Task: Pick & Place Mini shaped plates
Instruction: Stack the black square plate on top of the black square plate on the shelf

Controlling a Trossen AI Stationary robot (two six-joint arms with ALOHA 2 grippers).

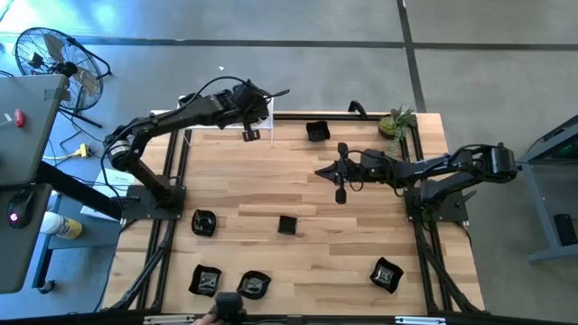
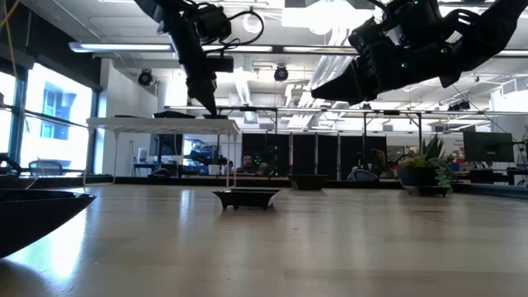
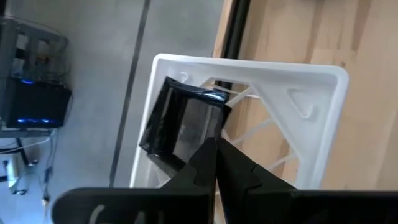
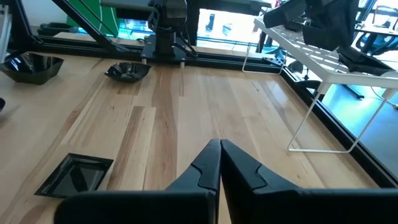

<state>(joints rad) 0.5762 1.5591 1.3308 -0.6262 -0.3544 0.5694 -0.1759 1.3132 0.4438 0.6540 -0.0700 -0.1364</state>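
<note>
Since the left end effector (image 3: 216, 149) is clenched on the rim of the black plate (image 3: 180, 124) resting on the white rack (image 3: 311, 81), it can't lift straight clear without nudging that plate. Away from the rack, the right end effector (image 4: 220, 152) hovers clenched, arm outstretched over the tabletop (image 1: 361, 226).

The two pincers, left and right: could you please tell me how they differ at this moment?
The left pincer is at the white rack on the table's far left corner, on the rim of a black plate lying there; the right pincer hangs over bare wood mid-table, near no plate. Both are shut; the left holds the plate's rim, the right nothing.
</note>
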